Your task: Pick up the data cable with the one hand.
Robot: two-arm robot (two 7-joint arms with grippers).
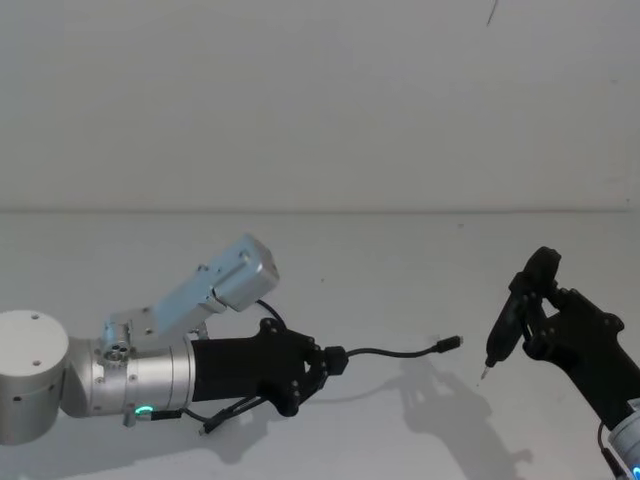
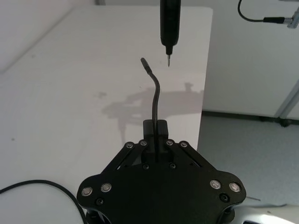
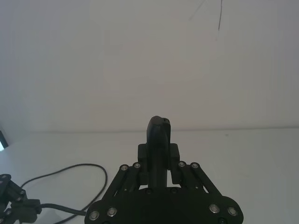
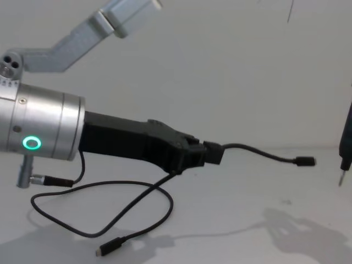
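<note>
We see a plain white counter stretching beneath and ahead of the left tool, and it meets a white wall far beyond the tool's tip. Below and behind the tool the slack of the data cable sags down. Its free plug end seems to rest on the counter, close to its own shadow. Ahead of the tip, grey shadows fall across the surface. Off to one side of the tool the counter ends at a straight edge, with floor beyond it.
</note>
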